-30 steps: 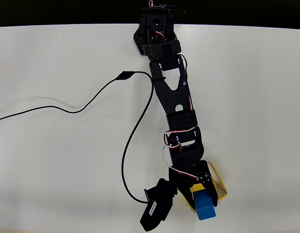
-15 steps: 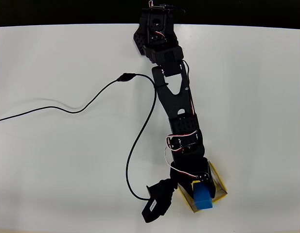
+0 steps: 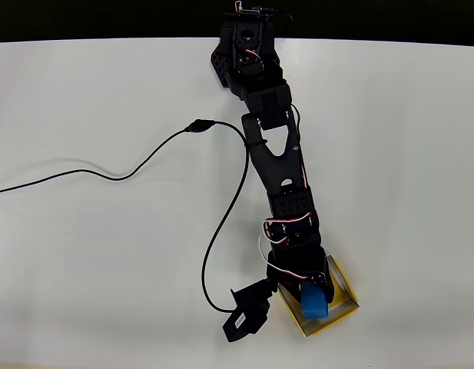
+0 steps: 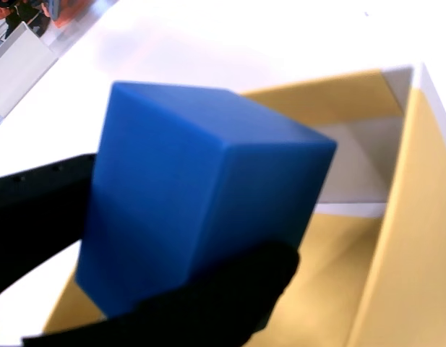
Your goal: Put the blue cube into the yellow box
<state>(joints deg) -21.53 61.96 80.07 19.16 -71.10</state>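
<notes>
One blue cube (image 4: 201,195) clamped in closed gripper (image 3: 312,296), hanging over yellow box (image 3: 346,290) on white desk (image 3: 106,254); placing step in hand; next: lower slightly, open jaws, release inside

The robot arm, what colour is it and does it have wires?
The robot arm is all black plastic, built from chunky jointed blocks. Thin red and white wires loop near its wrist, and a long black cable trails across the white table. Its black gripper has a side block with a small white label.
</notes>
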